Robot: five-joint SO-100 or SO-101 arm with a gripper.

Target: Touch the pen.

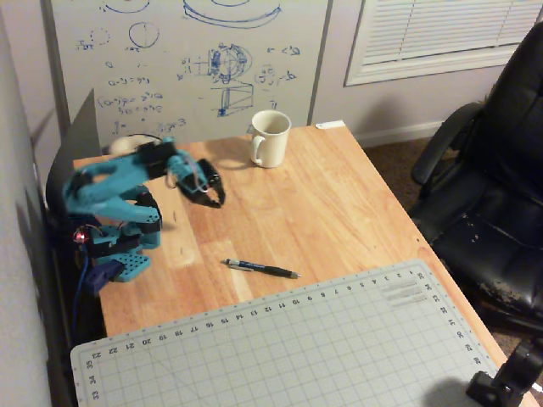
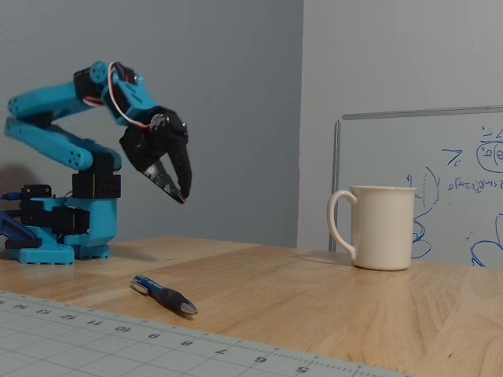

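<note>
The pen [image 1: 259, 269] is slim and dark with a silvery end. It lies flat on the wooden table [image 1: 339, 203], just beyond the far edge of the cutting mat, and shows near the mat in a fixed view [image 2: 163, 295]. My blue arm's black gripper [image 1: 216, 201] hangs in the air above the table, well back and to the left of the pen, and touches nothing. In a fixed view the gripper [image 2: 181, 195] points down with its fingertips together and holds nothing. It is about a mug's height above the tabletop.
A white mug [image 1: 271, 138] stands upright at the table's far side, also shown in a fixed view [image 2: 383, 228]. A grey cutting mat [image 1: 297, 348] covers the near part of the table. A whiteboard [image 1: 187, 59] leans behind. A black office chair [image 1: 492, 186] stands to the right.
</note>
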